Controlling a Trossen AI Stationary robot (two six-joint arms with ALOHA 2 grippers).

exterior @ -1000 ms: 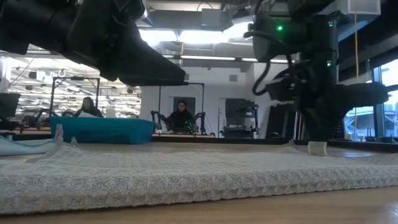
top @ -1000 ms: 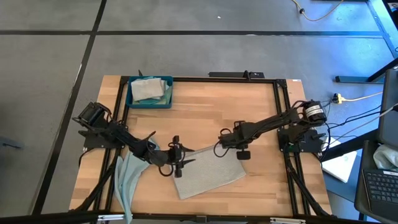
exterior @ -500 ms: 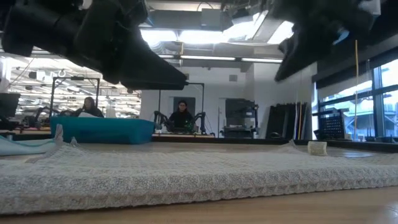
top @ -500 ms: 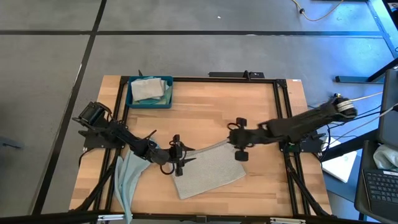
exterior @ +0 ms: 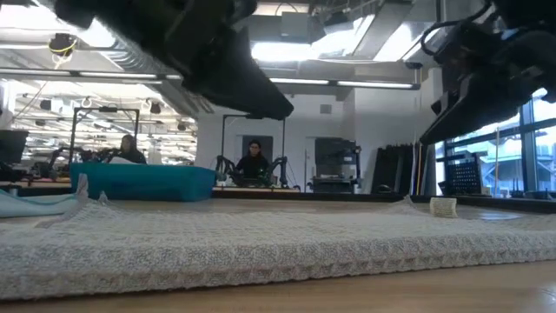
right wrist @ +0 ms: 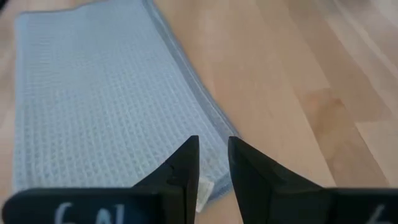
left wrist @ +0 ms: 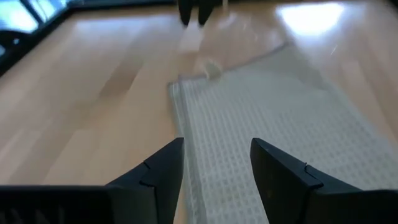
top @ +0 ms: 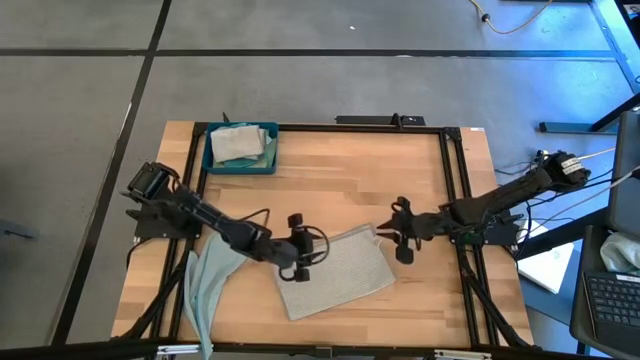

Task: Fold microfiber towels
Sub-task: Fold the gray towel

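A light grey microfiber towel [top: 338, 272] lies spread flat on the wooden table, a white tag [exterior: 443, 207] at its far right corner. My left gripper [top: 312, 250] hangs open just above the towel's far left part [left wrist: 249, 118], touching nothing. My right gripper [top: 384, 233] hovers over the far right corner [right wrist: 205, 124], its fingers [right wrist: 186, 165] narrowly open with nothing between them. Both arms show raised off the cloth in the low view. More microfiber towels [top: 205, 290] hang over the table's near left edge.
A dark blue tray [top: 212, 160] holding folded cloths [top: 238, 142] stands at the far left corner. A black frame [top: 452, 190] borders the tabletop. Bare wood [top: 340, 190] lies between the tray and the spread towel. People sit in the room behind [exterior: 253, 163].
My right gripper has pulled back from the towel's far edge toward the table's right edge, risen a little and tipped from pointing steeply down to a shallow slant. My left gripper has lifted and moved slightly right. The towel lies flat.
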